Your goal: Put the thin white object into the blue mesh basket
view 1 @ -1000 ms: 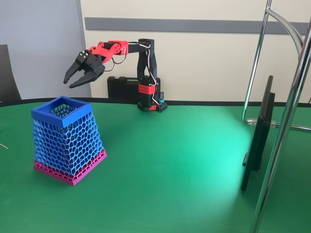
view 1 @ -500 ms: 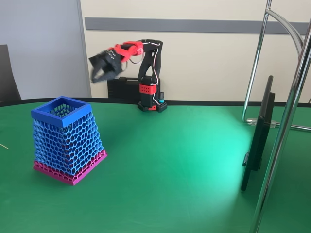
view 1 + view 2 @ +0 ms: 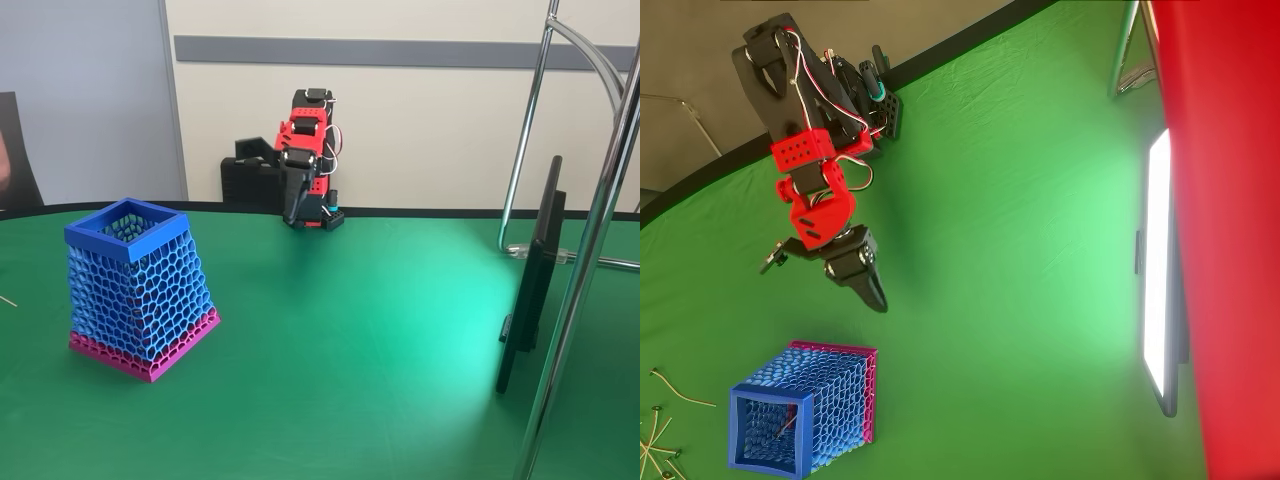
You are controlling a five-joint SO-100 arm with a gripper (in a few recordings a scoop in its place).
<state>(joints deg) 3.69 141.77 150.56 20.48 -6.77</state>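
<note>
The blue mesh basket (image 3: 140, 290) (image 3: 800, 420) stands upright on the green table, with a solid blue rim and a magenta base band. In the overhead view, a thin white object (image 3: 783, 426) lies on the table at the left edge, outside the basket. The red and black arm is folded back over its base at the far edge of the table. My gripper (image 3: 265, 183) (image 3: 823, 288) is well clear of the basket. One jaw points down at the table and the other sticks out sideways. It is open and holds nothing.
Several more thin pale strands (image 3: 660, 430) lie on the table at the left edge beside the basket. A dark screen (image 3: 530, 290) and chrome stand tubes (image 3: 590, 240) occupy the right side. A black case (image 3: 250, 185) sits behind the arm's base.
The arm has swung away from above the basket and folded back over its base. The gripper went from reaching out towards the basket to pointing down by the base.
</note>
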